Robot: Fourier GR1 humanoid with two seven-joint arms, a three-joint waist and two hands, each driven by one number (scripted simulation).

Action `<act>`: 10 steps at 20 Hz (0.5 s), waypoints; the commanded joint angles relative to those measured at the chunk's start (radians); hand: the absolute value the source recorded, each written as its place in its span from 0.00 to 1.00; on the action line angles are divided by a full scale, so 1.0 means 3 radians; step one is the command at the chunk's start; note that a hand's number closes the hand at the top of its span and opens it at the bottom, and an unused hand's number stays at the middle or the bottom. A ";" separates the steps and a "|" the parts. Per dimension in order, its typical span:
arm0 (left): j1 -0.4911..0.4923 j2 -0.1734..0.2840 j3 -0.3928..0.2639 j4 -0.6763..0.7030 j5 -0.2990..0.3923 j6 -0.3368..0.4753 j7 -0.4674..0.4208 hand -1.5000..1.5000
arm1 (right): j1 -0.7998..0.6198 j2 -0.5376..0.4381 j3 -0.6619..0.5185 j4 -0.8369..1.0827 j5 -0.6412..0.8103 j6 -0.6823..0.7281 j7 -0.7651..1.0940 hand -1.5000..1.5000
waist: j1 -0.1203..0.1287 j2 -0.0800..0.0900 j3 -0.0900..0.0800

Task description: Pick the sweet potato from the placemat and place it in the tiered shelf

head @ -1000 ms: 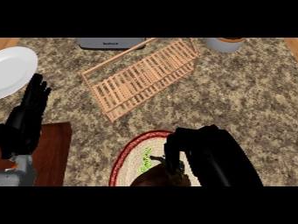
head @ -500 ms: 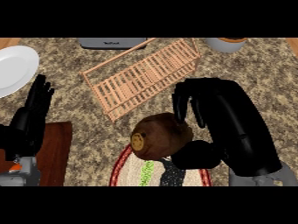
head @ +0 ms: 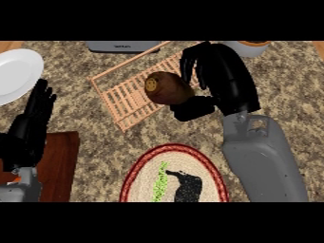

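**Sweet potato held over the shelf**

Right hand [head: 217, 78] grasps the sweet potato [head: 167, 88], thumb curled under it, above the wooden tiered shelf [head: 126, 95]. Placemat [head: 147, 166] lies nearer, well apart from the potato. Left hand [head: 31, 121] rests at the left, fingers straight, beside a white plate [head: 6, 76].

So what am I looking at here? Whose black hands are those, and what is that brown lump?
You are looking down from a humanoid robot's head at a speckled kitchen counter. The grey forearms with black hands are its own. The right hand is curled round the brown lump, a sweet potato, holding it over a wooden tiered shelf. The left hand rests open at the left. Below lies the round red-rimmed placemat. A white plate sits at upper left, and a dark wooden board at lower left.
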 commanded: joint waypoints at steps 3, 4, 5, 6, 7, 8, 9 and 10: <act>-0.0076 -0.0008 0.0048 0.0006 0.0016 -0.0050 0.0040 0.50 | -0.0457 0.0000 -0.0185 0.1020 -0.0060 -0.0521 -0.0521 1.00 | 0.0012 0.0003 0.0000; 0.0122 -0.0145 -0.0147 -0.0145 -0.0173 0.0079 0.0015 0.50 | -0.0355 0.0000 -0.0198 0.1031 -0.0067 -0.0651 -0.0615 1.00 | 0.0012 0.0000 0.0000; -0.0031 0.0023 0.0051 0.0004 -0.0043 -0.0071 0.0030 0.50 | -0.0154 0.0000 -0.0075 0.0969 -0.0021 -0.0783 -0.0755 1.00 | -0.0005 -0.0001 0.0000; -0.0036 0.0006 0.0137 0.0201 0.0053 -0.0133 -0.0168 0.50 | -0.0347 0.0000 -0.0124 0.1213 -0.0118 -0.0877 -0.0788 1.00 | 0.0005 0.0004 -0.0001; 0.0016 -0.0074 0.0006 0.0000 -0.0060 -0.0035 -0.0081 0.50 | -0.0515 0.0000 -0.0027 0.1441 -0.0093 -0.1097 -0.0710 1.00 | 0.0024 0.0003 0.0000; -0.0011 -0.0098 0.0033 0.0093 -0.0085 0.0003 -0.0114 0.50 | -0.0404 0.0000 0.0142 0.1491 -0.0136 -0.1184 -0.0795 1.00 | 0.0016 0.0002 0.0000; -0.0020 -0.0057 0.0032 0.0006 -0.0023 -0.0075 -0.0006 0.50 | -0.0515 0.0000 -0.0036 0.1738 -0.0169 -0.1227 -0.1028 1.00 | 0.0023 0.0005 0.0000; -0.0087 -0.0058 0.0107 0.0232 0.0016 -0.0130 -0.0194 0.50 | -0.0616 0.0000 -0.0262 0.1678 -0.0151 -0.0954 -0.1061 1.00 | -0.0005 0.0001 -0.0001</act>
